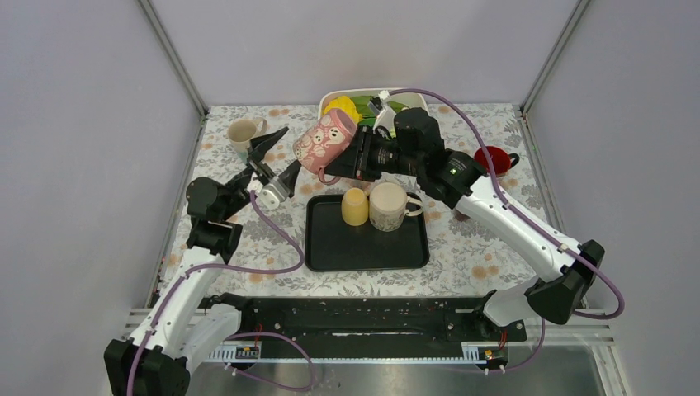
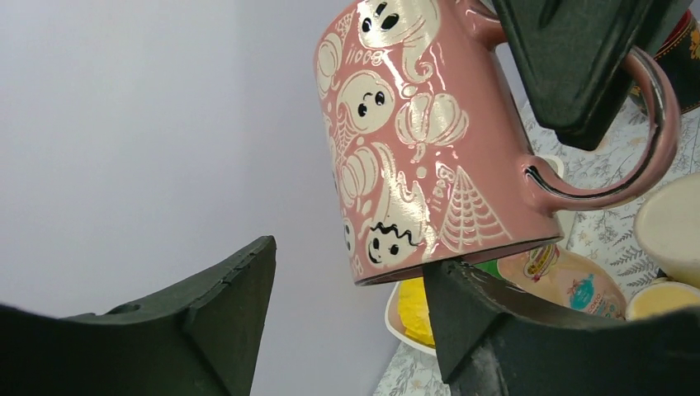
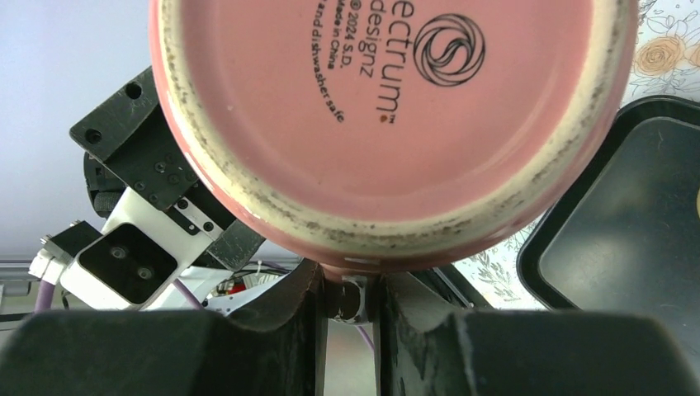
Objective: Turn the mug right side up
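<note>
The right gripper (image 1: 353,157) is clamped on the handle (image 2: 664,115) of the pink mug (image 1: 324,142), its fingers pressed together with only the handle loop between them. The mug hangs in the air behind the black tray (image 1: 363,247), roughly on its side, with its base toward the right wrist and its mouth toward the left gripper (image 1: 279,158). The left gripper is spread wide, just beside the rim and touching nothing. Recommended procedure, as I judge it: keep the handle pinch firm, roll the wrist slowly until the mouth faces up, keep the mug body off the left fingers, then lower it onto bare table (image 1: 462,256) before releasing.
</note>
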{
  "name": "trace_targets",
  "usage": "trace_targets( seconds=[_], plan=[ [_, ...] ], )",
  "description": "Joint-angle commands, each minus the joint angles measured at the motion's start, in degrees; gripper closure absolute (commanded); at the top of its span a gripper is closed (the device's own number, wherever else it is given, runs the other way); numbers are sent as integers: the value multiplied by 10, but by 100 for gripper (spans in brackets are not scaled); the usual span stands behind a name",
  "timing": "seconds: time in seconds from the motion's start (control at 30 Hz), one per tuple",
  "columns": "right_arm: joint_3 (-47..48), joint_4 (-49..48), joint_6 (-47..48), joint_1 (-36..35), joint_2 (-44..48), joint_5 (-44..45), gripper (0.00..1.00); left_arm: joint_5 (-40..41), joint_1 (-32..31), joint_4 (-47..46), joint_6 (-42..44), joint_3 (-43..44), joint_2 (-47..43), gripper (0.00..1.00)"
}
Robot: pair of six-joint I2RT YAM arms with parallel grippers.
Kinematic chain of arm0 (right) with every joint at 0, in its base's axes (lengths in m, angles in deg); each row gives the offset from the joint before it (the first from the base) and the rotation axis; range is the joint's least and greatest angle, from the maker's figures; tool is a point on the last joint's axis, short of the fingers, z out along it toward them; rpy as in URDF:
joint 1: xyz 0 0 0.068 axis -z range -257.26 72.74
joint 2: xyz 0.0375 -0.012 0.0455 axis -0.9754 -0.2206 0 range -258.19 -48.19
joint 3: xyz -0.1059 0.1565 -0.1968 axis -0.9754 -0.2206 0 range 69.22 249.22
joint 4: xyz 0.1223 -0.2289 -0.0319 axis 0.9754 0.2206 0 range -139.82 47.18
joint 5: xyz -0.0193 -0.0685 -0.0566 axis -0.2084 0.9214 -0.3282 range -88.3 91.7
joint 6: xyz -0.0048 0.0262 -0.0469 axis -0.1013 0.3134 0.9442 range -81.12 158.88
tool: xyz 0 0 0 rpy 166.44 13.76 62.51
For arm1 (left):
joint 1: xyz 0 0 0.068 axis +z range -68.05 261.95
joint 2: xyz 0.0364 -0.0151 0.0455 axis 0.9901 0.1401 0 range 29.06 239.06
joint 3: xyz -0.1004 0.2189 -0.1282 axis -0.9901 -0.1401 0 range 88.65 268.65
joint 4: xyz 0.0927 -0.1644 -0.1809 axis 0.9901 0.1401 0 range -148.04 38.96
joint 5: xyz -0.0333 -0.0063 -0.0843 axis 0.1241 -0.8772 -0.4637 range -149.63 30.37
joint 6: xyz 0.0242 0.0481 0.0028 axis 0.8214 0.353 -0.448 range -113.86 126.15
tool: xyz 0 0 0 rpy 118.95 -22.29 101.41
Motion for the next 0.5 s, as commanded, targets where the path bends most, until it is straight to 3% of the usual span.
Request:
trace_targets(
  seconds=[0.0, 0.2, 0.37, 0.47],
  plan=[
    [54, -114, -22, 1, -4, -37, 100, -34, -9, -81, -9, -6, 12, 33],
    [46, -134, -49, 1, -8, -62, 100, -34, -11, -130, 4, -11, 42, 37],
    [44, -136, -63, 1, -13, -77, 100, -53, -11, -213, -66, -2, 62, 44],
    [46, -134, -65, 1, -19, -78, 100, -79, -12, -203, -92, 12, 68, 54]
  ],
)
